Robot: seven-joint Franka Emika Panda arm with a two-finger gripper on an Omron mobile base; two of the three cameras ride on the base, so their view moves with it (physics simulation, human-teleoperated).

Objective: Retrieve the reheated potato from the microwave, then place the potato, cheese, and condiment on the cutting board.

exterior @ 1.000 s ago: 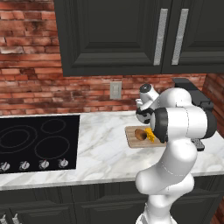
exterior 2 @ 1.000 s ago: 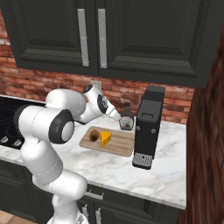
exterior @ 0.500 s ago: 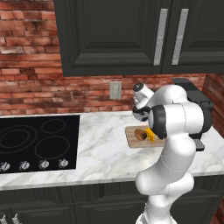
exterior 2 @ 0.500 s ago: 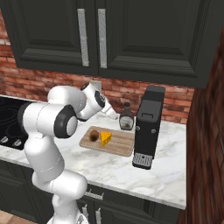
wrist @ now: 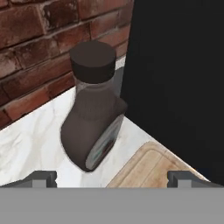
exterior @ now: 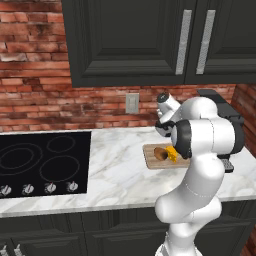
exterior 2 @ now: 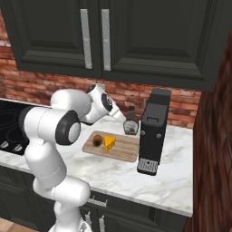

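A: What lies on the cutting board (exterior 2: 118, 149)?
B: The potato (exterior 2: 97, 140) and the cheese (exterior 2: 109, 143), side by side, touching or nearly so.
A: And the condiment (wrist: 93, 110)?
B: Upright on the counter (exterior 2: 172, 183) just behind the cutting board, beside the black coffee machine (exterior 2: 153, 131), against the brick wall (wrist: 39, 52).
A: The gripper (wrist: 112, 178)?
B: Near the bottle, its fingers (wrist: 41, 178) spread wide and holding nothing.

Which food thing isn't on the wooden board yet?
The condiment, the dark bottle standing on the counter behind the cutting board, beside the coffee machine. The potato and cheese already sit on the board.
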